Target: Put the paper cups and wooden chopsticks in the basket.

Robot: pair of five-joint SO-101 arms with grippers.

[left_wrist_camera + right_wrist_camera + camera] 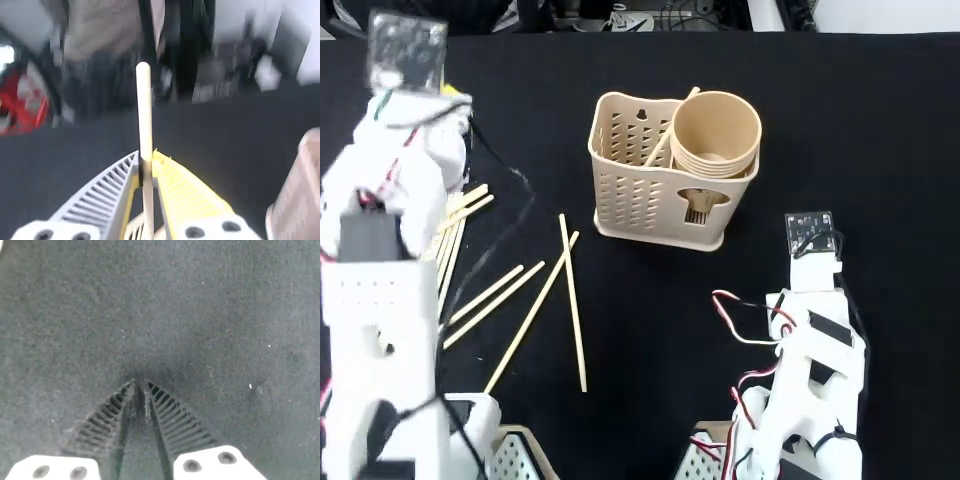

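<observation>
Two grippers come first: the right gripper point(140, 386) is pressed together on nothing over the black worktop point(840, 130), and the left gripper point(145, 159) pinches one wooden chopstick point(143, 100). Several loose chopsticks point(571, 300) lie scattered beside the left arm. Farther off, the basket point(632, 195) holds stacked paper cups point(715, 135) and another chopstick point(660, 145).

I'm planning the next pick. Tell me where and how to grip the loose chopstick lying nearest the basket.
Grip the chopstick at its middle or the half toward the arms, coming straight down with the fingers across the shaft. It lies flat on the table, and a second chopstick crosses it near the far end.
</observation>
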